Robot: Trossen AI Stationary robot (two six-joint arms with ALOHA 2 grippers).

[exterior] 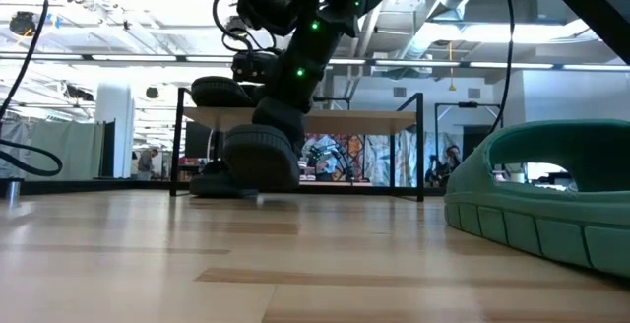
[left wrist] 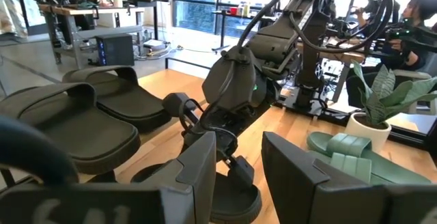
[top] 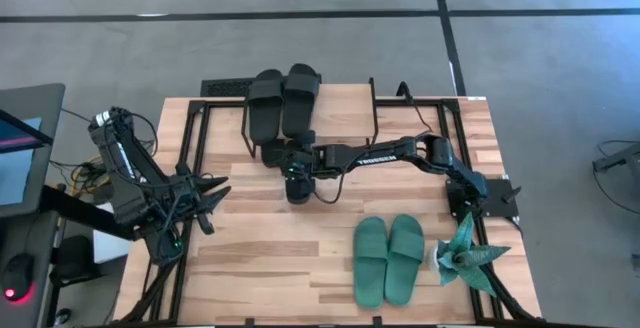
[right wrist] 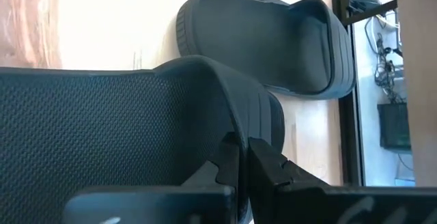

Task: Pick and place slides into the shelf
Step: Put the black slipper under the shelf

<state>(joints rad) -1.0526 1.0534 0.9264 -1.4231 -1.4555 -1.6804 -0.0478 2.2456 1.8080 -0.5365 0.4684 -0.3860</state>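
Observation:
My right gripper (top: 297, 171) reaches across the table from the right and is shut on a black slide (top: 298, 186) just in front of the shelf (top: 340, 113). In the low view this slide (exterior: 261, 161) stands tilted steeply under the gripper. A second black slide (right wrist: 273, 39) lies flat on the table at the shelf's foot. Two more black slides (top: 283, 98) rest side by side, soles down, on the shelf's plank top. The two teal slides (top: 388, 258) lie as a pair near the table's near edge. My left gripper (left wrist: 239, 169) waits open at the table's left side, touching nothing. My right gripper pinches the black slide at the edge of its wide strap (right wrist: 263, 118), between the two fingers (right wrist: 229, 159). The fingers come from above, slanting down. The slide hangs tilted with its footbed (right wrist: 89, 128) facing the wrist; whether its lower end (exterior: 264, 183) touches the table I cannot tell.
A spiky teal paper plant (top: 465, 253) in a white pot stands at the table's right near corner, beside the teal slides. Thin black shelf legs (exterior: 180, 141) stand close to the held slide. Bare tabletop (top: 270, 258) lies between the two arms. People sit in the room behind (left wrist: 416, 12).

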